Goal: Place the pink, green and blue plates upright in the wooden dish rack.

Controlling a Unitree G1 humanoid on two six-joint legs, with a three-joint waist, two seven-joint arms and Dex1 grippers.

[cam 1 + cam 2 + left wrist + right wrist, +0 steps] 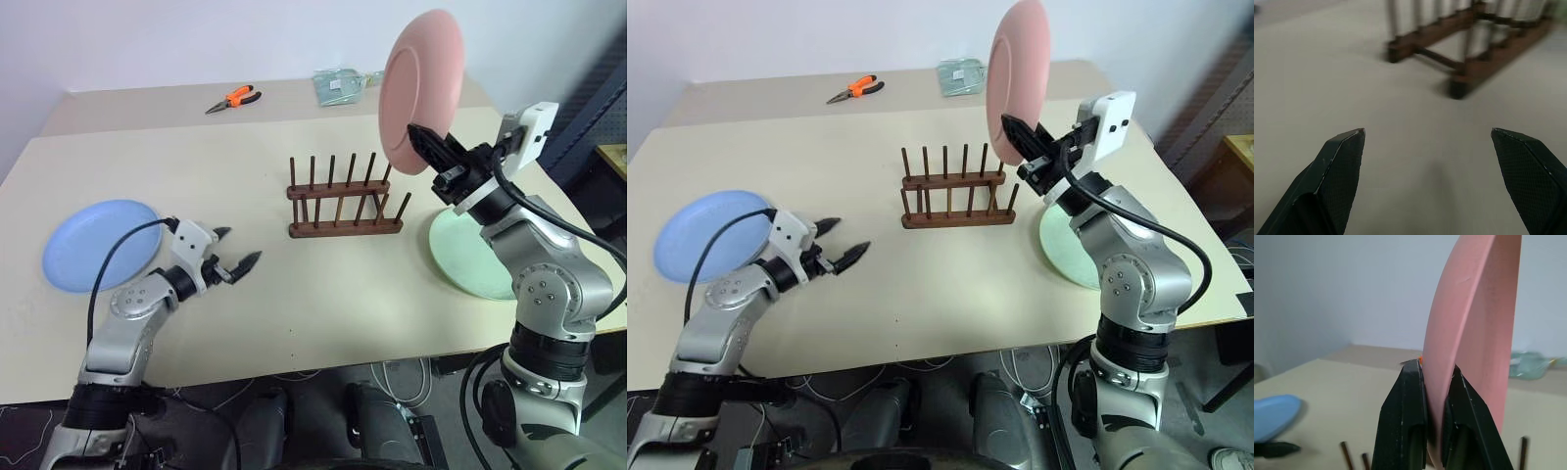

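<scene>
Upright, round salmon-pink plate, matte, plain, shallow rim

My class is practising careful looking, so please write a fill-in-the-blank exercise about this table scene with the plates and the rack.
1. The right gripper holds the ____ plate upright in the air.
2. The wooden rack holds ____ plates at this moment.
3. The left gripper hovers open beside the ____ plate, which lies flat.
4. The green plate lies flat on the ____.

Missing words: pink; no; blue; table
</scene>
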